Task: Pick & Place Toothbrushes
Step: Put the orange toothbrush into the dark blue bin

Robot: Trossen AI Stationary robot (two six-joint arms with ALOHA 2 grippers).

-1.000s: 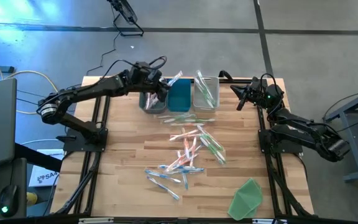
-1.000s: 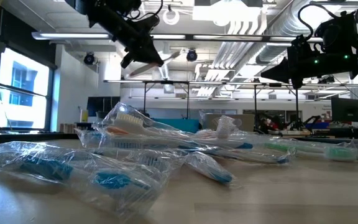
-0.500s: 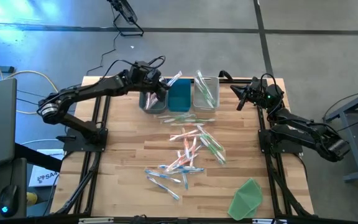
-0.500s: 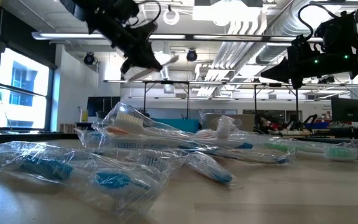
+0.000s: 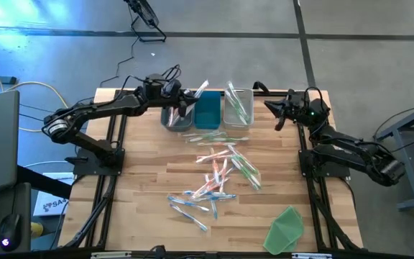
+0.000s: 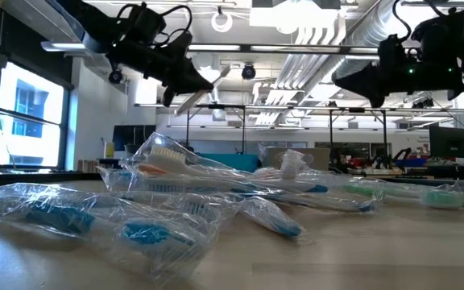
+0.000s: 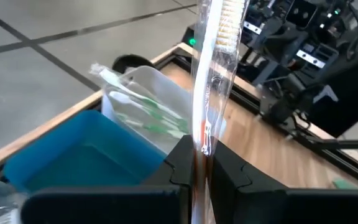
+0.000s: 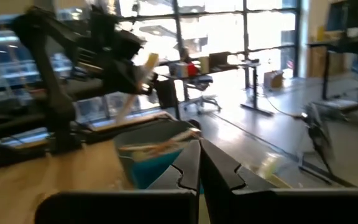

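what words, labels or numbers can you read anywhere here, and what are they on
Nothing can be read for certain.
White sheet on the floor left of the table: dark print, too small and cut off to read.
Wrapped toothbrushes on the table, and the one in the left gripper: no print can be made out on the clear wrappers.
Bins: no labels show.

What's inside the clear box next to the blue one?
The clear bin holds green toothbrushes in plastic wrap. Its bottom is covered by them, so a count is not possible.
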